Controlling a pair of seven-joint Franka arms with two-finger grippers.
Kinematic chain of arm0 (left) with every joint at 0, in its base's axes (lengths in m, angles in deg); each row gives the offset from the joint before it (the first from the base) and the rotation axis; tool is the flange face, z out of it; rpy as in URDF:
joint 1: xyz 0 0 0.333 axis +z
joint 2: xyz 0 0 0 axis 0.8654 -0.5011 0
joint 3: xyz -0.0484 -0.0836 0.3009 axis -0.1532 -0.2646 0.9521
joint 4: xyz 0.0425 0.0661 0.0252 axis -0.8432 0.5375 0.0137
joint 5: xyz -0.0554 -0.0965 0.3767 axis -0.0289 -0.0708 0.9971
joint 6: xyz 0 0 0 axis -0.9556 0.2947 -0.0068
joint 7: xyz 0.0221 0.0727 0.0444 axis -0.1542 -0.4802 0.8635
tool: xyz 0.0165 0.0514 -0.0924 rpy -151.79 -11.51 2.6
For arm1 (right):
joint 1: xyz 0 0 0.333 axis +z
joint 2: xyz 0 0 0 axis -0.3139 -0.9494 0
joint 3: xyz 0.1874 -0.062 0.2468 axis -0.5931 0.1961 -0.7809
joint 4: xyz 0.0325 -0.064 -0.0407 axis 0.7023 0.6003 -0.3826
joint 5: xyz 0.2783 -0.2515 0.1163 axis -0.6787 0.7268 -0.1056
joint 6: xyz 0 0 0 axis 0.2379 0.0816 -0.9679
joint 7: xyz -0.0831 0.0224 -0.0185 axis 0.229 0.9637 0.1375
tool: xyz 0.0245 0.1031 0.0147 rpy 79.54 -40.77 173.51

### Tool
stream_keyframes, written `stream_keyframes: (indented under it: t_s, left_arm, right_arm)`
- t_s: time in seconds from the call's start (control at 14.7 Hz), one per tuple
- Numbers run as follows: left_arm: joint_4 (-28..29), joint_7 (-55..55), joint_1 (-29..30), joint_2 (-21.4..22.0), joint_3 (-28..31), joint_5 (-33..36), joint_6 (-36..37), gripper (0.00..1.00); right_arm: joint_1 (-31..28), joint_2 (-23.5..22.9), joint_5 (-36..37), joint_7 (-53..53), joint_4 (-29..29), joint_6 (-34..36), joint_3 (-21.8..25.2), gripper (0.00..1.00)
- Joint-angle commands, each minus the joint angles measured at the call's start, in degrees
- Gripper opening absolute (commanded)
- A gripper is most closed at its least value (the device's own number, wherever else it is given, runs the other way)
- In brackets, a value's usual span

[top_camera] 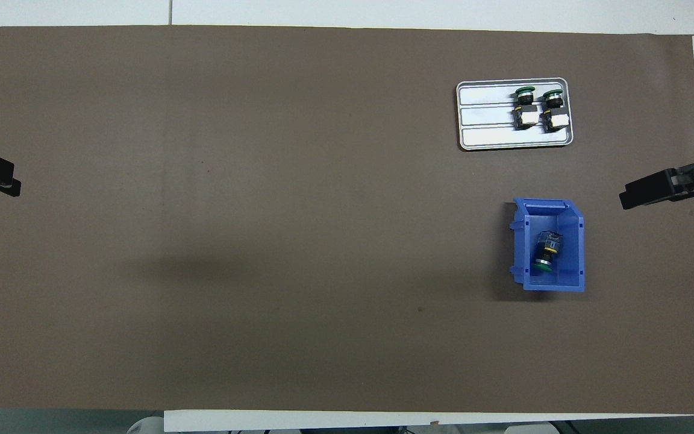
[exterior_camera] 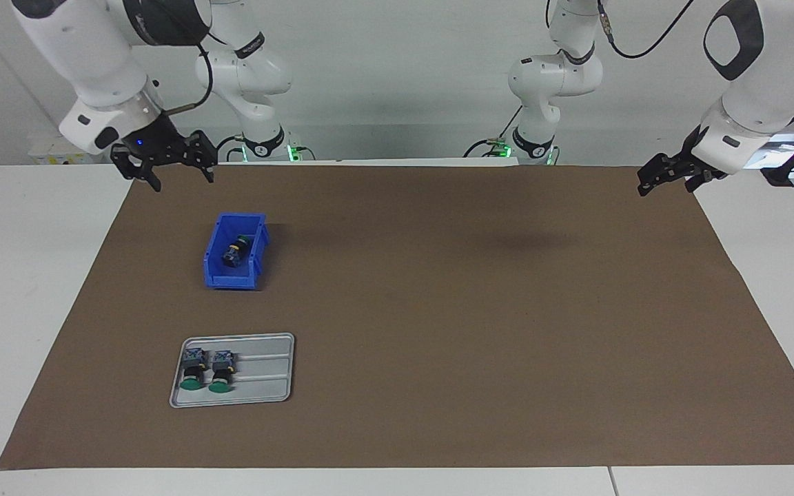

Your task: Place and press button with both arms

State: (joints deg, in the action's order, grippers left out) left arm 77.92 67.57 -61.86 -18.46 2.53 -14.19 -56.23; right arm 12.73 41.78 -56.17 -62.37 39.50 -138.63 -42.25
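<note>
One green-capped button [exterior_camera: 235, 251] lies on its side in a blue bin [exterior_camera: 230, 279], also seen in the overhead view [top_camera: 546, 250]. Two twin buttons [exterior_camera: 194, 372] [exterior_camera: 221, 372] lie side by side on a grey tray [exterior_camera: 266, 372], which is farther from the robots than the bin; they also show in the overhead view [top_camera: 525, 105] [top_camera: 552, 108]. My right gripper [exterior_camera: 182, 180] hangs open and empty over the mat's edge at the right arm's end [top_camera: 630, 198]. My left gripper [exterior_camera: 667, 187] hangs open and empty over the mat's edge at the left arm's end [top_camera: 12, 188].
A brown mat [exterior_camera: 480, 310] covers most of the white table [exterior_camera: 25, 275]. The bin [top_camera: 576, 241] and the tray [top_camera: 485, 138] stand at the right arm's end of the mat.
</note>
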Motion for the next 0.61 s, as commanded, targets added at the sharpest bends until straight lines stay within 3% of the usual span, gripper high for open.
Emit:
stream_keyframes:
  t_s: [0.0, 0.27, 0.54]
  left_arm:
    - [-0.25, -0.29, 0.35, 0.13, -0.23, 0.44, 0.94, 1.00]
    - [-0.25, -0.29, 0.35, 0.13, -0.23, 0.44, 0.94, 1.00]
    - [-0.25, -0.29, 0.35, 0.13, -0.23, 0.44, 0.94, 1.00]
  right_arm:
    - [-1.20, -4.52, 1.80, 0.94, -5.47, 2.97, -0.54, 0.99]
    - [1.33, -6.37, 2.24, 4.53, -8.36, 2.71, -0.10, 0.99]
    - [5.21, -5.85, 3.65, 4.54, -8.37, 2.53, 3.77, 0.99]
